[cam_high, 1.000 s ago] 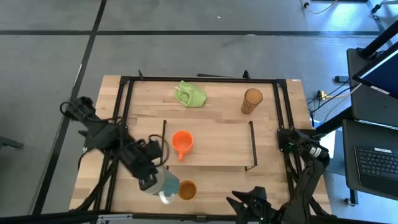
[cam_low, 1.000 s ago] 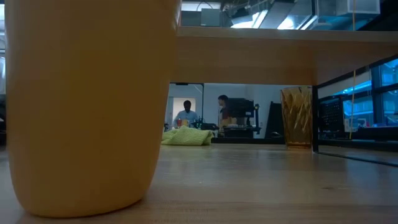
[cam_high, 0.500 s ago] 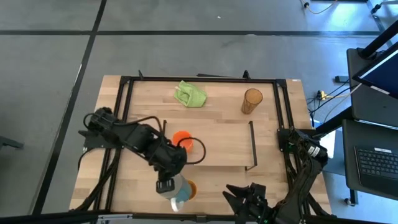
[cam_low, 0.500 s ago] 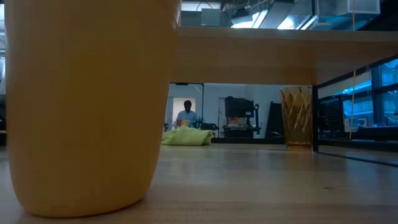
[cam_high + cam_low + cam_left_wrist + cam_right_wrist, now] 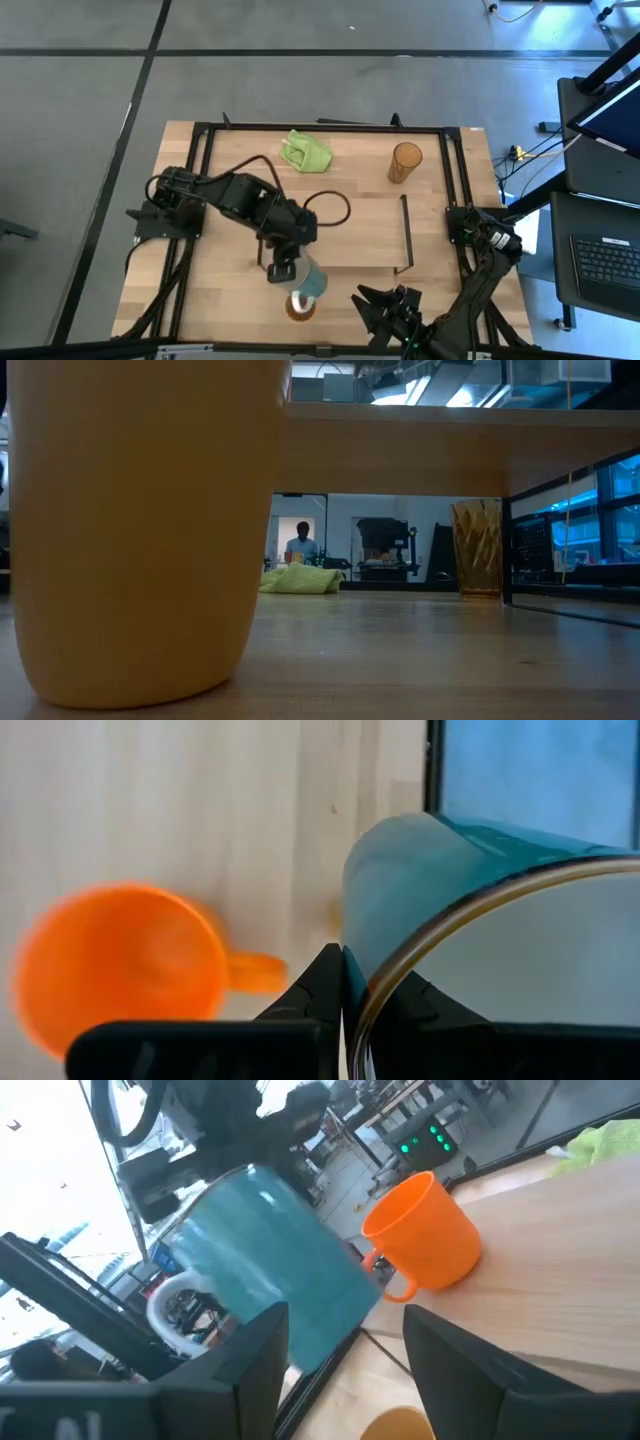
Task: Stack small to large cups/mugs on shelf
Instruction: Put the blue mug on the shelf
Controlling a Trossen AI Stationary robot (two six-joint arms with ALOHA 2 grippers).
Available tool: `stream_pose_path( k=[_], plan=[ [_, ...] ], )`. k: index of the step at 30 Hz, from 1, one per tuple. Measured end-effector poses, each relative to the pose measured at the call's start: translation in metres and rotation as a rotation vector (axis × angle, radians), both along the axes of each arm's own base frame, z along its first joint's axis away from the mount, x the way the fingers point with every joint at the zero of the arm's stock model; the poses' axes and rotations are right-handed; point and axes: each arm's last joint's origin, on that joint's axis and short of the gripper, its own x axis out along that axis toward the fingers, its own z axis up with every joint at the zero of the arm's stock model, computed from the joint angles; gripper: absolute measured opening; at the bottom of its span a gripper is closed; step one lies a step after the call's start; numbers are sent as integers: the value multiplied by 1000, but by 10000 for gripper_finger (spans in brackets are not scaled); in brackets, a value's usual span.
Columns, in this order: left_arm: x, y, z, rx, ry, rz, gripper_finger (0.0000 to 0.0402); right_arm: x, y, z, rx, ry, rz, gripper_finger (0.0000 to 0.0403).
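Observation:
My left gripper [image 5: 286,270] is shut on a teal-blue mug with a white inside [image 5: 307,284], held over the tan-brown cup [image 5: 298,308] near the table's front edge. The mug also shows in the right wrist view [image 5: 270,1270]. The small orange mug [image 5: 115,965] stands on its base at the left end of the shelf [image 5: 350,230]; my left arm hides it in the high view. The amber tumbler [image 5: 405,162] stands on the table at the far right. My right gripper [image 5: 345,1380] is open and empty at the front edge. My left gripper pinches the mug's wall at the rim [image 5: 362,1005], one finger outside [image 5: 325,982] and one inside the mug. The fingers come slanting down from the table's far side. The mug is lifted clear and tilted, well above the tan-brown cup.
A green cloth [image 5: 305,150] lies at the far side of the table. The shelf's thin black end frames [image 5: 406,235] stand upright. A black frame [image 5: 320,128] runs around the tabletop. People show far off in the room [image 5: 300,545].
My left gripper has swung toward the table's right edge with the mug and has turned a little, still pointing mostly down. The mug, which was left of the tan-brown cup, is now over it. My left arm now covers the orange mug.

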Motion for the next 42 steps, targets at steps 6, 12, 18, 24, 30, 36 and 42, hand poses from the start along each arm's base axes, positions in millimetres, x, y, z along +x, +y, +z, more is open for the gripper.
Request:
stream_pose_path(
  k=[6, 12, 18, 24, 30, 36, 42],
  plan=[
    [13, 10, 5, 57, -144, -116, 19, 1, -1, 1, -2, -10, -6, 200],
    [19, 30, 6, 146, -182, -172, 19, 5, -2, 18, -2, -42, -20, 200],
    [19, 46, 3, 107, -131, -155, 19, 14, -7, 48, -51, 0, -41, 200],
    [19, 50, -6, 108, -38, -160, 19, 14, -7, 74, -113, 58, -34, 200],
    [31, 47, -12, 127, -80, -212, 19, 13, -9, 82, -143, 76, -37, 200],
    [42, 52, -19, 166, -94, -222, 19, 18, -13, 82, -140, 74, -51, 200],
    [56, 59, -35, 191, -47, -216, 19, 28, -22, 81, -122, 97, -67, 200]
  ],
)
